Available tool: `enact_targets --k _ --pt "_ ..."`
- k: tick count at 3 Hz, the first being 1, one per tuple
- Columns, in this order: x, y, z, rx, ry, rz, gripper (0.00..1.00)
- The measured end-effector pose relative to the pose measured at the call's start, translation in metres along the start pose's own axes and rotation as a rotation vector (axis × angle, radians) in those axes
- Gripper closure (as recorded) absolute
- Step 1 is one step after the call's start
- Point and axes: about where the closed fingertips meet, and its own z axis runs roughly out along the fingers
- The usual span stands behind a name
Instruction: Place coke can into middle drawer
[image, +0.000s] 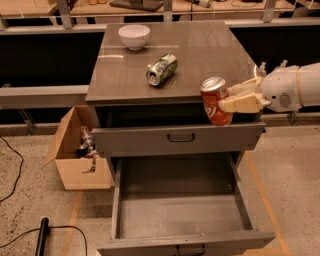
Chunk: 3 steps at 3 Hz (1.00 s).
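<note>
The coke can (215, 100), red with a silver top, is held in the air in front of the cabinet's right front edge, tilted slightly. My gripper (234, 98) comes in from the right on a white arm and is shut on the can's right side. The middle drawer (180, 210) is pulled wide open below, its flat grey floor bare, a dark handle on its front panel. The can hangs above the drawer's back right part, higher than the shut top drawer (181, 137).
A green-and-silver can (161, 69) lies on its side on the cabinet top (210, 50). A white bowl (134, 36) stands at the top's back left. An open cardboard box (80, 150) with items sits on the floor left of the cabinet. A black cable (42, 235) lies at the lower left.
</note>
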Motion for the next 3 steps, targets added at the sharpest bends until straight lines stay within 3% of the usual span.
enact_targets --k 1,3 --pt "0.042 0.025 0.017 -0.030 0.030 0.064 1.00" --pt "0.139 0.073 0.085 -0.162 0.107 0.084 1.00"
